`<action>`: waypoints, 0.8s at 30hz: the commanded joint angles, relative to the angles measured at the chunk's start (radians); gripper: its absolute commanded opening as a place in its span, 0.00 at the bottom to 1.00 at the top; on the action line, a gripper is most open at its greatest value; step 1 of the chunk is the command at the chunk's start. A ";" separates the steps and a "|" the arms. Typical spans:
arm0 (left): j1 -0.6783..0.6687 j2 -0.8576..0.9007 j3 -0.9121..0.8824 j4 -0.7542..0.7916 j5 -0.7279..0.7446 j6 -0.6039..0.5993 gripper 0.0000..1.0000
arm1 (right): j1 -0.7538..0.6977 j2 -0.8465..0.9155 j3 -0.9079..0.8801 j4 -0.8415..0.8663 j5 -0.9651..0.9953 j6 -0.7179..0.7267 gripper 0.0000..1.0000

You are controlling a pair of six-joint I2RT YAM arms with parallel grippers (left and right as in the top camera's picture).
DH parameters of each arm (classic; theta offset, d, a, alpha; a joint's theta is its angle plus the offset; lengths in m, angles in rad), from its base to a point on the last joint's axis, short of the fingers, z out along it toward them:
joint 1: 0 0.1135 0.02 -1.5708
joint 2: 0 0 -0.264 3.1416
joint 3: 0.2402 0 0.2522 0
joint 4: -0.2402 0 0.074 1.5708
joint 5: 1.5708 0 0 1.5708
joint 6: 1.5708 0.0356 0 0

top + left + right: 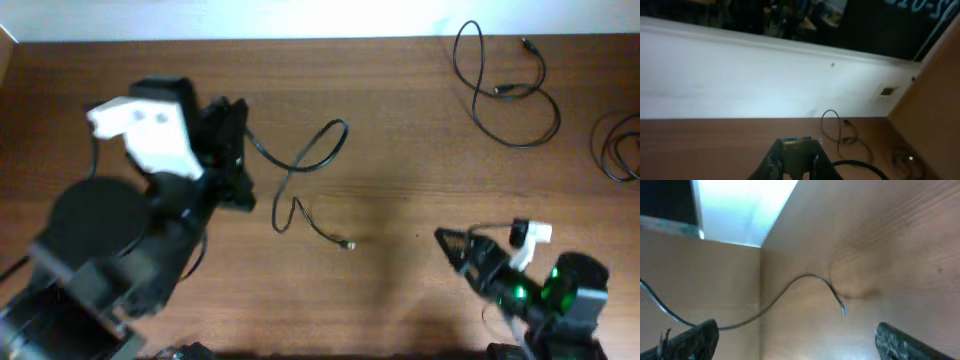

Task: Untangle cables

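Closest to the overhead lens is the left arm's white-and-black wrist housing, raised over the left side of the brown wooden tabletop. The left end effector is narrowed to a close, pinching one end of a thin black cable. From that grip the cable runs right, forms one open loop, doubles back toward the near edge and ends in a small metal plug hanging above the tabletop's centre. The right end effector, at the lower right, stands wide with nothing between its fingers. Its wrist view shows the same cable hanging ahead of the fingers and apart from them. A second thin black cable lies loosely looped at the upper right, separate from the first. A third dark cable is partly cut off at the right edge.
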 commanded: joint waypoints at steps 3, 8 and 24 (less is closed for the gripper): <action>-0.002 0.075 0.003 0.016 -0.076 -0.010 0.00 | 0.269 0.360 -0.011 0.402 -0.008 -0.240 0.99; -0.001 0.092 0.003 0.013 -0.166 -0.010 0.00 | 0.721 0.824 -0.009 0.932 0.336 -0.488 0.98; 0.054 0.092 0.003 -0.048 -0.187 -0.036 0.00 | 1.029 1.375 0.367 1.218 0.856 -0.970 0.35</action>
